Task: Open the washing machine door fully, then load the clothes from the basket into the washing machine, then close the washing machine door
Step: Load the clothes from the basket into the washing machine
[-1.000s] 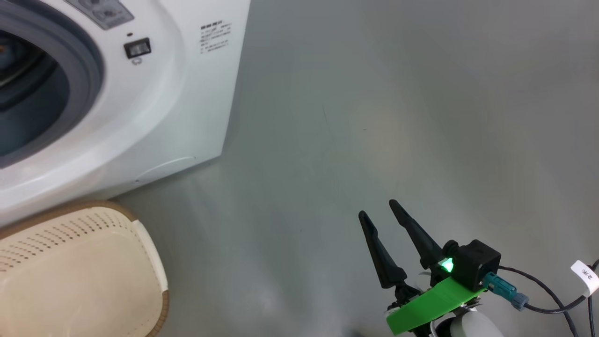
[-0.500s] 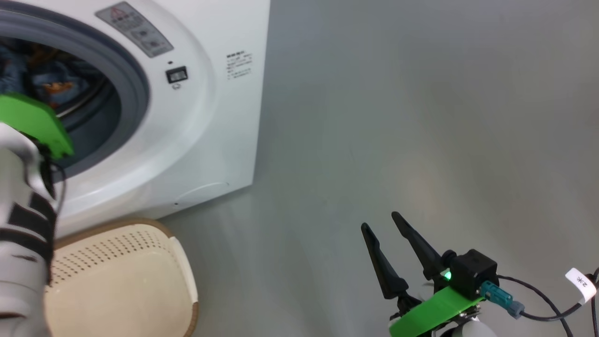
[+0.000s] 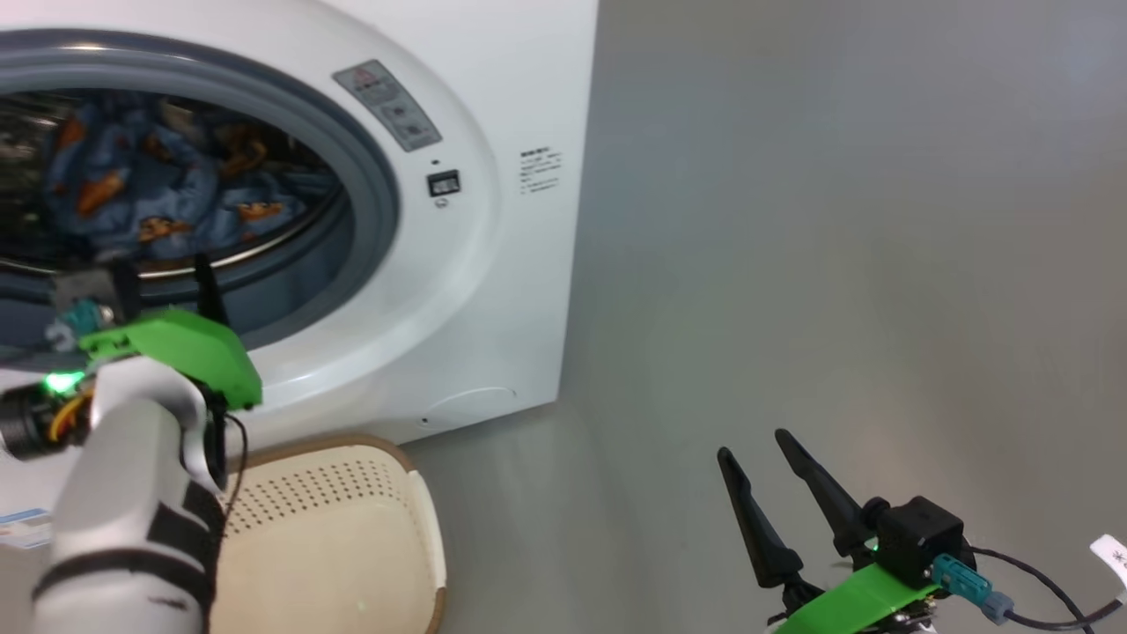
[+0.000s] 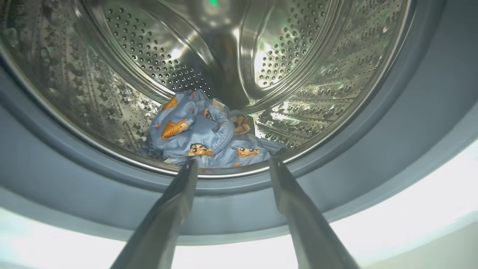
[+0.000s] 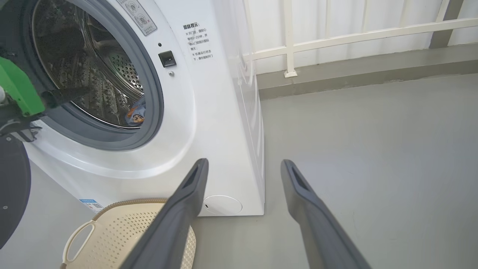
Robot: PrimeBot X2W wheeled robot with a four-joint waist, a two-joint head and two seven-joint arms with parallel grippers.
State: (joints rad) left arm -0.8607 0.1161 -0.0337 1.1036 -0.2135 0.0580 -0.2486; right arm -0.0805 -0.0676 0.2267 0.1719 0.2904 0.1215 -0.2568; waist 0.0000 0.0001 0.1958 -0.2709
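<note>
Washing machine [image 3: 493,291]: big white front-loader standing on a grey floor [image 3: 792,264], mouth uncovered; a round cap [image 5: 223,204] and a blue label [image 5: 91,204] sit low on its front.
Drum [image 4: 157,56]: perforated steel, shiny, ringed by a grey rubber gasket [image 3: 370,202].
Washing machine door [image 5: 11,186]: swung away from the opening; a dark curved part of it shows at the left edge of the right wrist view.
Clothes [image 4: 201,134]: blue fabric with orange-brown cartoon prints, crumpled in a heap on the drum's bottom, just behind the front lip.
Basket [image 3: 352,546]: cream plastic with perforated sides and a brown rim, upright on the floor just in front of the machine; its bare cream bottom shows, and so does a side handle [image 5: 76,239].
</note>
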